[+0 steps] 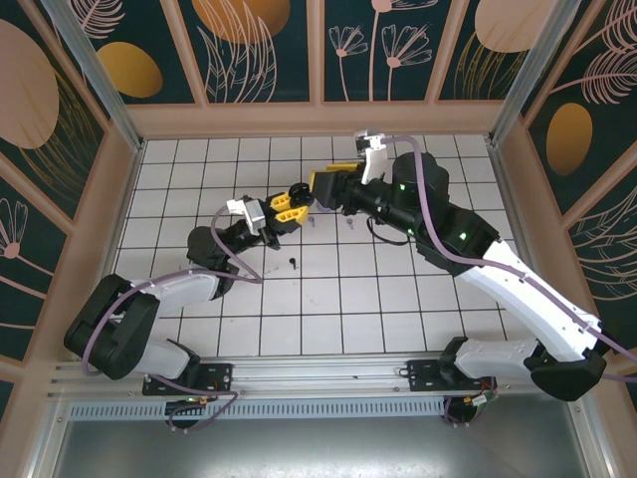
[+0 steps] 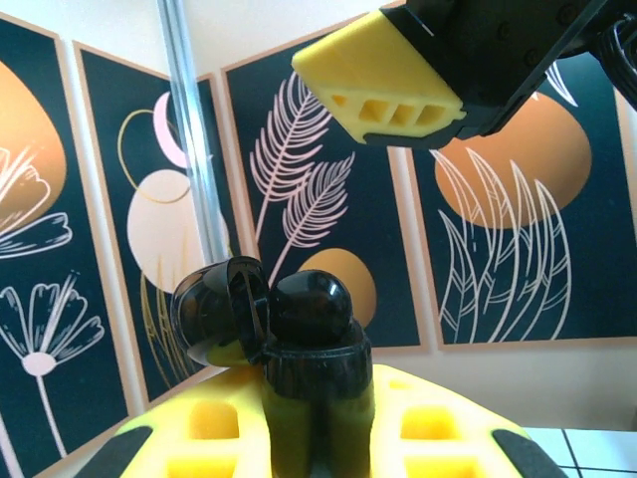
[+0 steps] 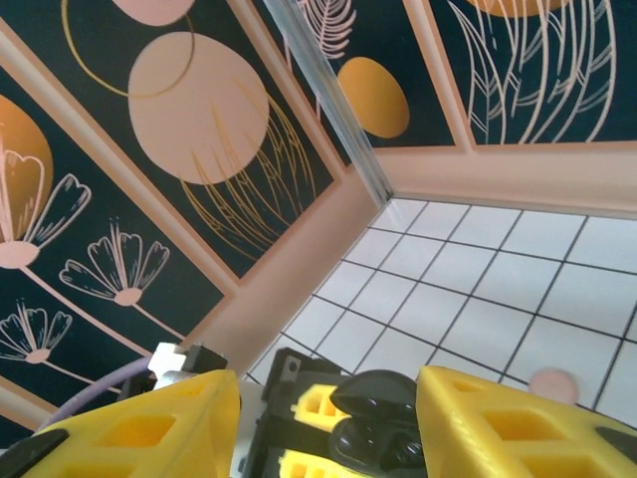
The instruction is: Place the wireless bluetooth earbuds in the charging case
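My left gripper [image 1: 288,207] is shut on a black charging case [image 2: 314,349] and holds it up off the table, its lid [image 2: 214,309] hinged open to the left. A glossy black rounded shape sits in the case's well; I cannot tell whether it is an earbud. My right gripper [image 1: 323,185] hovers just over the case. Its yellow fingers [image 3: 159,423] stand apart on either side of the case [image 3: 398,433] and hold nothing. One tiny black earbud [image 1: 295,262] lies on the white grid table below the grippers. Two small pale specks [image 1: 350,224] lie nearby, too small to identify.
A pale pink round disc [image 3: 554,385] lies on the tiles beside the right fingers. The table [image 1: 398,299] is walled by patterned panels on the left, back and right. The two arms meet near the table's centre back, and the near tiles hold nothing.
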Robot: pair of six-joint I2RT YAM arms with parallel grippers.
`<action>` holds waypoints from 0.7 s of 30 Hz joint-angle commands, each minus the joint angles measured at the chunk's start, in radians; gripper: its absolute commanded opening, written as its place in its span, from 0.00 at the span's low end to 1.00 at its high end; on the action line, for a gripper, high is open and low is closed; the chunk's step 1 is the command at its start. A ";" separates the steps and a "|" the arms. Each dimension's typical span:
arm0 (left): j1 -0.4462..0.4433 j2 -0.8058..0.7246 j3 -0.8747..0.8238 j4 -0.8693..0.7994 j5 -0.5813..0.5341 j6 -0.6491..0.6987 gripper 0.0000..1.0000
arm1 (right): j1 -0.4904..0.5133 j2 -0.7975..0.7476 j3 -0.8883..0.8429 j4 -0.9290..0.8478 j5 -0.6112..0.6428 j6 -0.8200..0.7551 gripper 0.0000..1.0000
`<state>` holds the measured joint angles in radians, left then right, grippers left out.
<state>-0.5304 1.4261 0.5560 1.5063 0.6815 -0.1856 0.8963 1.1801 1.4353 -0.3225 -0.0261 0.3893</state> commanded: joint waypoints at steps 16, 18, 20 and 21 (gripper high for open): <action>-0.006 0.065 0.050 -0.004 0.185 -0.137 0.00 | 0.045 -0.008 -0.064 -0.220 0.032 -0.091 0.51; -0.006 0.065 0.051 -0.004 0.187 -0.142 0.00 | 0.047 0.007 -0.054 -0.228 0.032 -0.099 0.51; -0.006 0.066 0.053 -0.005 0.188 -0.148 0.00 | 0.049 0.026 -0.042 -0.231 0.032 -0.107 0.50; -0.006 0.066 0.054 -0.004 0.188 -0.152 0.00 | 0.049 0.035 -0.033 -0.236 0.032 -0.111 0.50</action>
<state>-0.5304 1.4883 0.5838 1.4864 0.8463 -0.3058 0.9371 1.1889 1.3735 -0.5323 -0.0082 0.3107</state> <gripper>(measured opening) 0.196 0.505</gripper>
